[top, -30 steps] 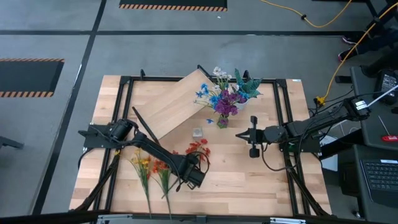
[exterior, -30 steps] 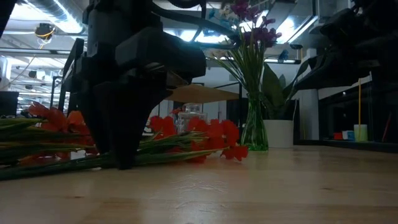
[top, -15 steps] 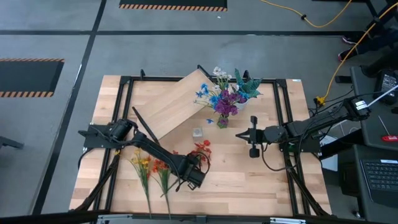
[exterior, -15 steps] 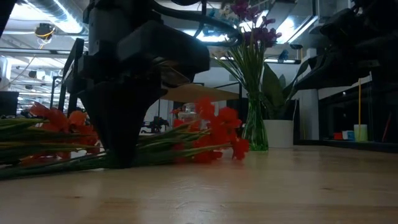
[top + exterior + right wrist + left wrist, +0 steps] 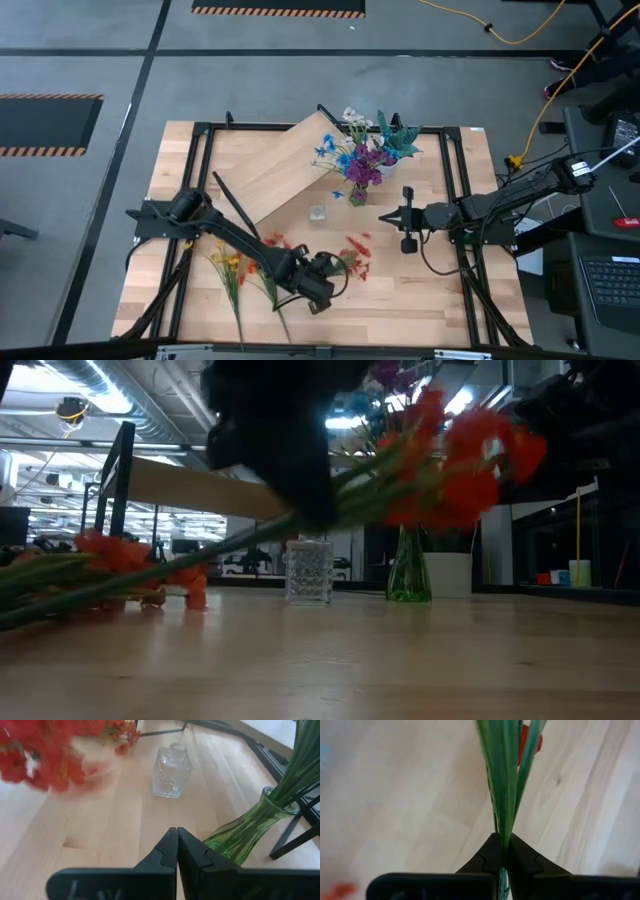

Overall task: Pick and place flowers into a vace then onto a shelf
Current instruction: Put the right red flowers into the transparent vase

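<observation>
My left gripper (image 5: 322, 272) is shut on a red flower spray (image 5: 354, 250), whose blooms (image 5: 468, 460) are up in the air in the low view. More flowers, yellow and orange (image 5: 236, 264), lie flat on the table at the near left. A green glass vase (image 5: 358, 193) stands upright at the far middle with blue, purple and white flowers in it. The light-wood shelf (image 5: 285, 165) stands askew behind it. My right gripper (image 5: 407, 226) hangs shut over the table's right side, holding nothing. My left gripper pinches the red spray's green stems (image 5: 503, 832) between its two fingers, below the blooms. The fingers come slanting down from the table's left and lie across the stems. The bloom end is lifted clear; the stems (image 5: 150, 565) slant down toward the table at the left.
A small clear glass jar (image 5: 318, 212) stands between the red spray and the green vase (image 5: 250, 827). A spiky green plant in a white pot (image 5: 398, 140) stands at the far right, beside the vase. Bare wood lies along the near right.
My left gripper has shut on the red spray's stems, then risen and rolled. The spray's bloom end has come up off the table and swung toward the right edge, while its stem end stays low at the left. The right arm has kept still.
</observation>
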Controlling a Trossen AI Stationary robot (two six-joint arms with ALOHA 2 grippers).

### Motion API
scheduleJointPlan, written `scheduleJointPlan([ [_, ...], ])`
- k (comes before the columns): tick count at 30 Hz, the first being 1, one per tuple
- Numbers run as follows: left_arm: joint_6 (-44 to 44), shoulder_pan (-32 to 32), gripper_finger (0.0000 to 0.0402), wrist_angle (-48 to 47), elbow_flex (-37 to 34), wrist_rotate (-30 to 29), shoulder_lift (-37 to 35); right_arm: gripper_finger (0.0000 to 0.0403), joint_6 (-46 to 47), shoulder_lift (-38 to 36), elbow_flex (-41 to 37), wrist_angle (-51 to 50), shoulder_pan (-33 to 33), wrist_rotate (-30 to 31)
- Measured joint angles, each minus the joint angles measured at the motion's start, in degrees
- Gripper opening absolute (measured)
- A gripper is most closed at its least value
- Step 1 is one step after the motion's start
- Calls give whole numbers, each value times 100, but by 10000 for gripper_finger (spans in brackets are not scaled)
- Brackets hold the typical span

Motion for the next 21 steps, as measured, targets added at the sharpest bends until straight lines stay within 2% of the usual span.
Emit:
scheduleJointPlan([
  [9,1147,-62,9,1306,-233,-56,-162,7,15,133,-2,23,0,1],
  [16,2127,9,8,1372,-234,-828,-164,7,17,170,-2,11,-1,0],
  [19,2393,83,8,1519,-234,-804,-164,7,17,170,-2,11,1,0],
  [21,2528,151,7,1689,-235,-533,-164,7,24,171,-2,12,1,0],
])
